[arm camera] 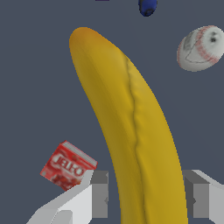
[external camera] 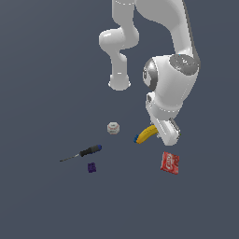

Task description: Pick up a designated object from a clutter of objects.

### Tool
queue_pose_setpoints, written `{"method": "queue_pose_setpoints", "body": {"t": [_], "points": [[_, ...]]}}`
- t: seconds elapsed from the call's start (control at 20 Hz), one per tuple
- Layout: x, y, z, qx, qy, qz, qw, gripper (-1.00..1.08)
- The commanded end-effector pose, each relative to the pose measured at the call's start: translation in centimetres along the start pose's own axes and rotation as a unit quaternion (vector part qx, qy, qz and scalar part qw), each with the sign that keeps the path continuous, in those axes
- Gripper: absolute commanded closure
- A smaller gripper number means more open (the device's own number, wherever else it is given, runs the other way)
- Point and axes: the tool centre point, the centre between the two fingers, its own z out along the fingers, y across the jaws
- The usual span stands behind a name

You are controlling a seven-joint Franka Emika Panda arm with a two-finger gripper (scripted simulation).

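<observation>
Currently my gripper [arm camera: 146, 199] straddles the banana [arm camera: 131, 131], one finger [arm camera: 98, 197] on each side; I cannot tell whether the pads touch it or clamp it. In the exterior view the banana [external camera: 145, 134] lies on the floor between the whitish baseball [external camera: 113, 128] and the red box [external camera: 170, 163], with the screwdriver [external camera: 84, 152] well apart.
</observation>
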Motion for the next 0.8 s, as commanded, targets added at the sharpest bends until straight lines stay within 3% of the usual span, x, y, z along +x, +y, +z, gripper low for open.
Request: {"method": "queue_pose_setpoints", "body": {"t": [0.0, 0.75], "points": [[0.0, 1.1, -2.1, 0.001, 0.0, 0.0, 1.0, 1.08], [-0.1, 7.8, -14.1, 0.002, 0.002, 0.0, 1.0, 1.08]]}}
